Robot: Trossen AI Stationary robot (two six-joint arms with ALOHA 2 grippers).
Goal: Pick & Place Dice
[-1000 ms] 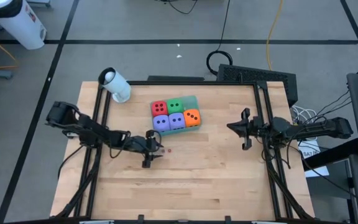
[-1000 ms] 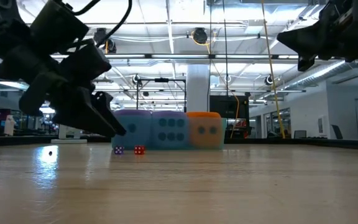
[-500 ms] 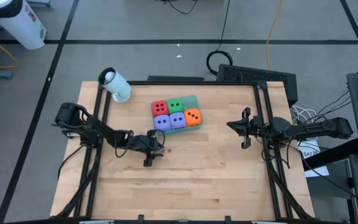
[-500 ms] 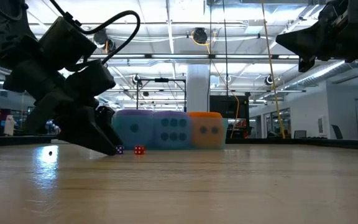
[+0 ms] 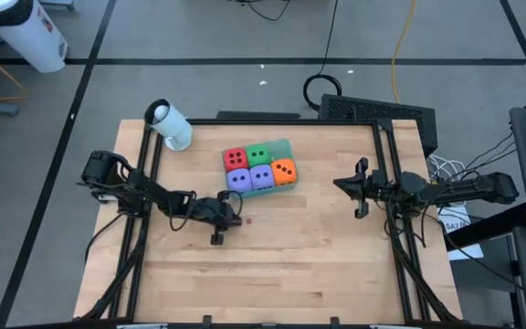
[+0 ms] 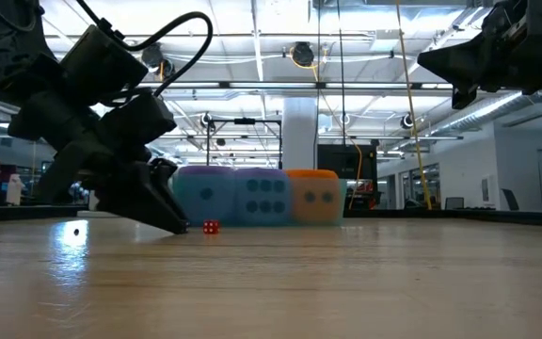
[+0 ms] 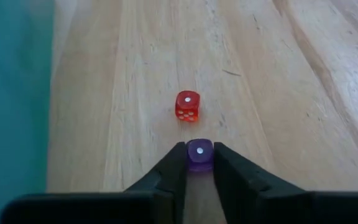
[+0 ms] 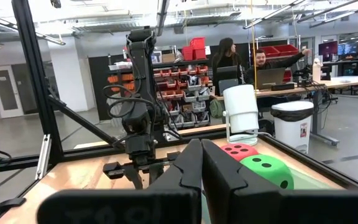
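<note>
Two tiny dice out by the tray

Left gripper clamped on the tiny purple die, red die just beyond; right gripper pinched together, well off.

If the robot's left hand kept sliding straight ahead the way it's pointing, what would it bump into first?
Probably the tiny red die. The left hand is closed around a tiny purple die, and the red one sits on the wooden table just ahead, slightly to one side, so it might just get clipped.
</note>
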